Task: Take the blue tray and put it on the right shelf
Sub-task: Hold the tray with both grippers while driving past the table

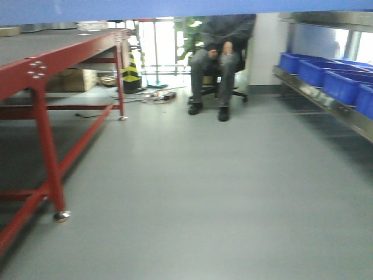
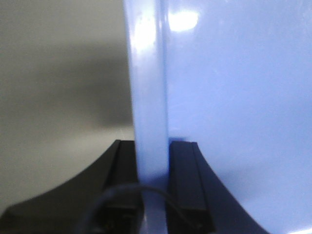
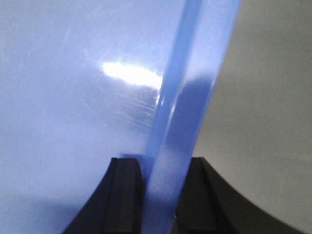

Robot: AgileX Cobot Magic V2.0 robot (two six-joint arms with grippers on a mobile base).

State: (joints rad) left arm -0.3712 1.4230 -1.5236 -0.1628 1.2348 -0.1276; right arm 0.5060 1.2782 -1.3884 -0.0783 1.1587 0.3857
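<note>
As two hands (image 2: 152, 151) (image 3: 165, 165) grip one blue tray (image 2: 234, 97), one person (image 1: 221, 58) seated

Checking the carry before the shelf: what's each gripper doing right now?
Left gripper: shut on the blue tray rim.
Right gripper: shut on the blue tray rim.

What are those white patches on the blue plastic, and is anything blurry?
Left wrist view: white glare at the top of the blue tray, everything soft. Right wrist view: one streaky highlight mid-tray. Front view: slightly blurred, windows blown out.
</note>
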